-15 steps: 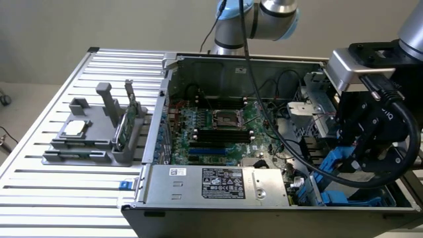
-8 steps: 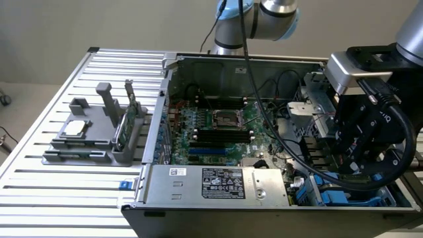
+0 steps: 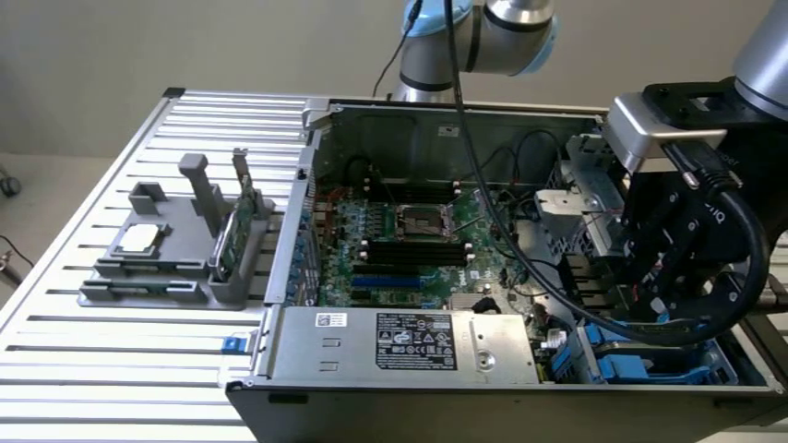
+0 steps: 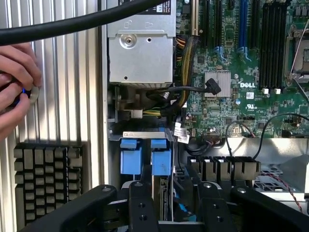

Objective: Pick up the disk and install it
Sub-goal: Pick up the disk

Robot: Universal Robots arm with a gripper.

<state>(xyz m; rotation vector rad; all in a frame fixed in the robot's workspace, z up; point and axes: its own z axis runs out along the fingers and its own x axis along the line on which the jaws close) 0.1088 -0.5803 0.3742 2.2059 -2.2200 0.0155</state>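
Your black gripper point(image 4: 170, 205) hangs over the open grey computer case point(image 3: 444, 109), lower right of the exterior view, where the silver-grey metal disk framed in blue plastic point(image 3: 638, 368) sits. Whether it grips cannot be told. A tilted disk could jam, and the thick black cable point(image 4: 72, 25) could snag.

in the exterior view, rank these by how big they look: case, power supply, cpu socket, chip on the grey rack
1. case
2. power supply
3. cpu socket and chip: they look about alike, so they are left unranked
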